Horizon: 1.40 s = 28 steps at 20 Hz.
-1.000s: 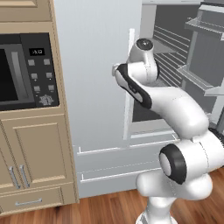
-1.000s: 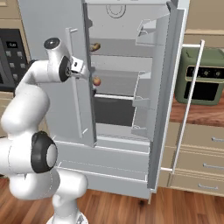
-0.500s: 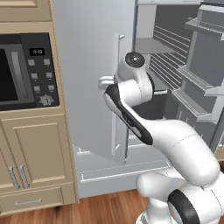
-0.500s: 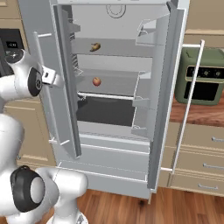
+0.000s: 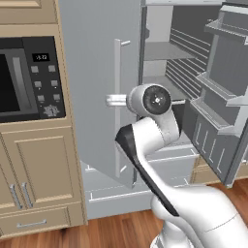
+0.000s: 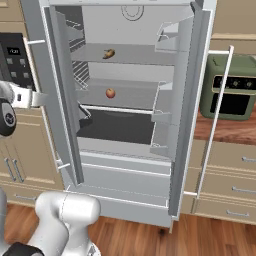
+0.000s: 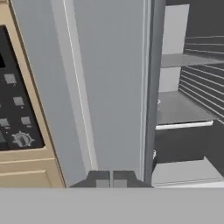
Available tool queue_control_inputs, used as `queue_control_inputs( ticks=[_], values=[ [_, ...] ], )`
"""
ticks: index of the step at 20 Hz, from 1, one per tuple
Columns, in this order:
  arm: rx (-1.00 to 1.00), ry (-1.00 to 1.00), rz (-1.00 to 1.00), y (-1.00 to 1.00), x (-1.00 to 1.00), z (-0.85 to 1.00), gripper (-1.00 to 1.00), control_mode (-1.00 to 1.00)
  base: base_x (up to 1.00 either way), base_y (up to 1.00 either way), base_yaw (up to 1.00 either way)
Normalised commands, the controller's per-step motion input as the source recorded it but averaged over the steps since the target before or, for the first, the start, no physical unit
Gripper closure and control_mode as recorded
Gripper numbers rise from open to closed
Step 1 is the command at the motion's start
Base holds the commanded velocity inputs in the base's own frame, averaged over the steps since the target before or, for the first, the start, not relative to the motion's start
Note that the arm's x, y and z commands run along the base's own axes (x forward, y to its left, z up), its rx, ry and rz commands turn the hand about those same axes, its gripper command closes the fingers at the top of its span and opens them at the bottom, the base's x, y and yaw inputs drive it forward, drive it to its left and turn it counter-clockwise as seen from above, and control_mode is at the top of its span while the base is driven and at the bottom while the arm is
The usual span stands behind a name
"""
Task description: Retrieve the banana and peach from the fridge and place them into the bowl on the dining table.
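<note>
Doors of the fridge (image 6: 131, 125) stand swung wide, so you have a clear reach to both fruits. You find the banana (image 6: 108, 53) lying on the top shelf toward the left, and the peach (image 6: 110, 93) on the shelf below it, well apart from each other. Neither fruit is held. Your gripper (image 7: 111, 183) sits just beside the outer face of the left door (image 5: 99, 97), its 2 fingertips pressed together on nothing. Judging from that, the door-opening step looks finished and the closed claw is simply clear of the handle (image 5: 117, 106). Next you likely need to spread the fingers, swing round the door edge, and reach in. Watch the door bins (image 6: 162, 100) on the right as you enter.
</note>
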Motion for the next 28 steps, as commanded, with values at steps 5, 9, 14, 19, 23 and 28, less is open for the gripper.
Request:
queue_control_inputs(
  ticks=[5, 9, 14, 19, 23, 28],
  values=[
    [0.00, -0.24, -0.01, -0.49, -0.76, 0.89, 1.00, -1.00, 0.00, 0.00, 0.00],
    [0.02, -0.01, -0.06, -0.78, -0.33, 0.71, 1.00, -1.00, 0.00, 0.00, 0.00],
    [0.06, 0.10, -0.01, -0.66, -0.02, 0.37, 1.00, -1.00, 0.00, 0.00, 0.00],
    [0.01, 0.10, 0.02, -0.16, 0.04, -0.01, 1.00, -1.00, 0.00, 0.00, 0.00],
    [0.00, 0.01, 0.02, -0.17, 0.00, -0.13, 1.00, -1.00, 0.00, 0.00, 0.00],
    [0.00, 0.00, 0.00, -0.01, 0.00, -0.14, 1.00, -1.00, 0.00, 0.00, 0.00]
  ],
)
